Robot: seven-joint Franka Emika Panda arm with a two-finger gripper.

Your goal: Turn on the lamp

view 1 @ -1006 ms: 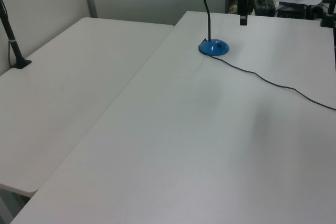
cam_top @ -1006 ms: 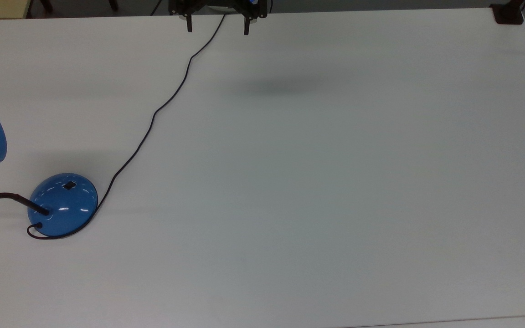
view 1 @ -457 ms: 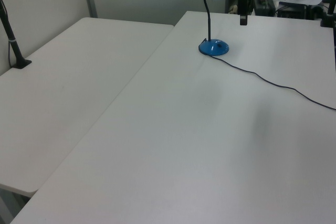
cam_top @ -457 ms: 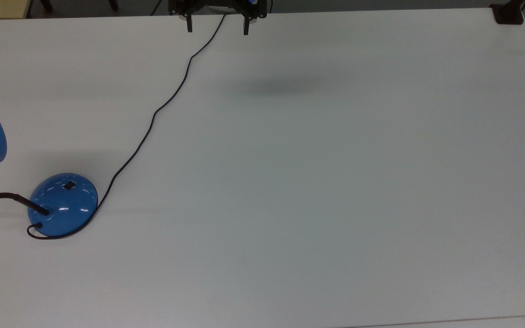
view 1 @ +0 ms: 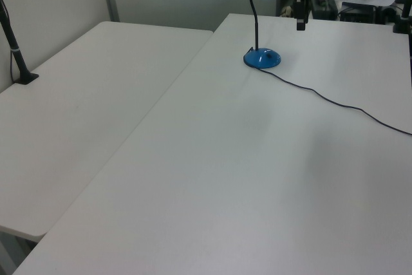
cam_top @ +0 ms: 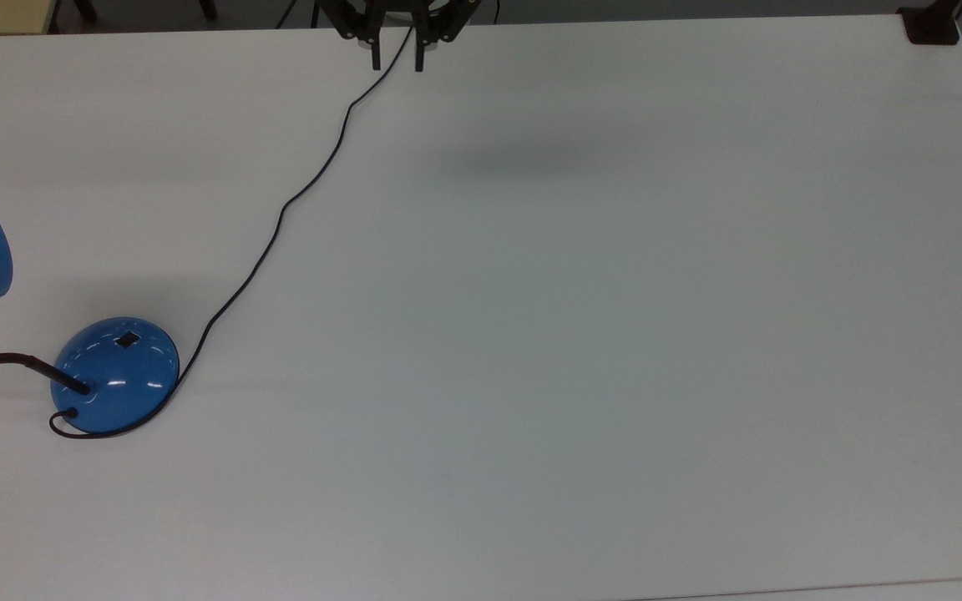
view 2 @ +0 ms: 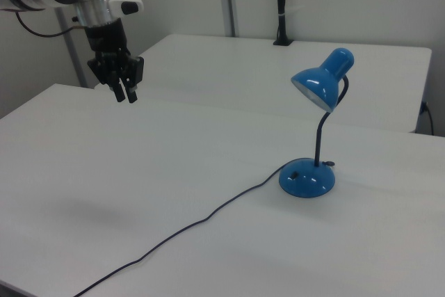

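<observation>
I see one lamp (view 2: 313, 137): a glossy blue dome base carrying a small black switch (cam_top: 127, 340), a black bendy neck, a rounded blue shade, unlit. It stands on the white table (cam_top: 573, 292) at the top view's left, one thin black cord (cam_top: 281, 213) trailing away. My gripper (view 2: 126, 92) hangs well apart from it, fingers a narrow gap apart, holding nothing.

glossy blue lamp (view 2: 306, 178) dome and shade, matt black neck, smooth matt white table (cam_top: 581, 334)
</observation>
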